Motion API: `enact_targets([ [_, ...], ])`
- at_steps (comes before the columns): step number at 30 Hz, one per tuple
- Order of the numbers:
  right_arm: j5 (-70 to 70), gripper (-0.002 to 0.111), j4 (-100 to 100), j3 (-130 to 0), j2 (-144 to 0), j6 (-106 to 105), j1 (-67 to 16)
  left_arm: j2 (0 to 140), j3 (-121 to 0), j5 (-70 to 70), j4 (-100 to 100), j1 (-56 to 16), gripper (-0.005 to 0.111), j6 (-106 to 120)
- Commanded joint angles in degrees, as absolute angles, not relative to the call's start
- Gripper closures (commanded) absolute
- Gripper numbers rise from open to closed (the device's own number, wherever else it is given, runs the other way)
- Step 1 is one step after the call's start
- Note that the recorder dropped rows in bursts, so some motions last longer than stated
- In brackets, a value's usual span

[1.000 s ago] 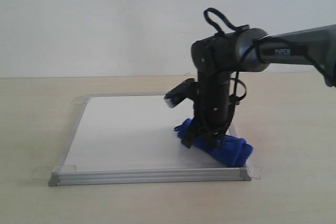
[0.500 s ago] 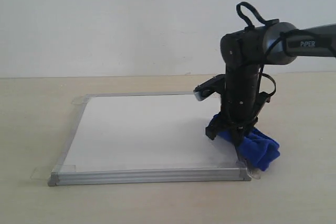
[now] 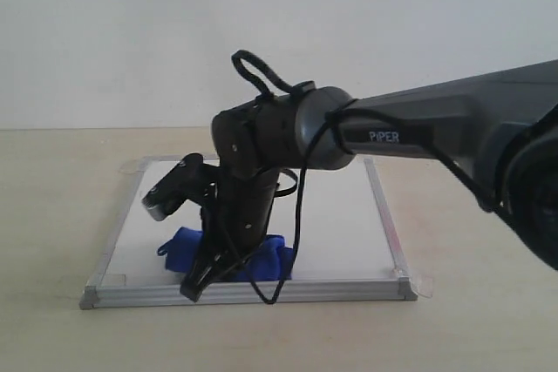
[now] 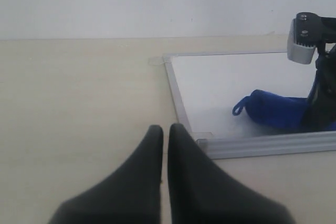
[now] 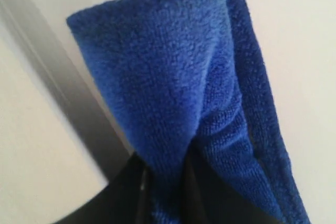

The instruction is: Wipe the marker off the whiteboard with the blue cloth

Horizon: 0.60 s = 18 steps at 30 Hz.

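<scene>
Just behind the front rail (image 3: 331, 288), the cloth (image 3: 266, 263) is pinched by the right gripper (image 3: 193, 286) on the board (image 3: 340, 215), the left gripper (image 4: 166, 132) being closed, empty, off-board; the rail could be snagged by low fingertips, loosening the cloth.

Ext cam: you're looking from well above table (image 3: 52, 206) height, facing wall (image 3: 131, 41), mid-range, taking in whole whiteboard (image 3: 349, 224) w/ near frame edge running across view. Left wrist cam: you're looking along left gripper (image 4: 165, 128), skimming low over table, aiming at board corner from outside it. Right wrist cam: you're sitting v. close, blue cloth (image 5: 173, 77) filling most of view, bg blurring. Ext & left wrist cams sharing that board corner, cloth, right wrist cam housing (image 4: 303, 48).
</scene>
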<state>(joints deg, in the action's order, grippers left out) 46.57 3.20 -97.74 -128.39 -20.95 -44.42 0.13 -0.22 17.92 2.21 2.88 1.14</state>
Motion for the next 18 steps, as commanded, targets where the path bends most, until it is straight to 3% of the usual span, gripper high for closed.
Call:
enact_targets([
  [1,45.9,0.109,4.2,-98.6,-128.5,-22.6,-45.8,0.0,0.0,17.6,2.3,2.8,0.103,0.8],
  [12,55.0,0.109,-1.6,-98.6,-128.5,-20.1,-39.1,0.0,0.0,17.6,2.3,2.8,0.103,0.8],
  [18,62.5,0.109,-7.8,-99.5,-128.5,-13.1,-25.5,0.0,0.0,17.6,2.3,2.8,0.103,0.8],
])
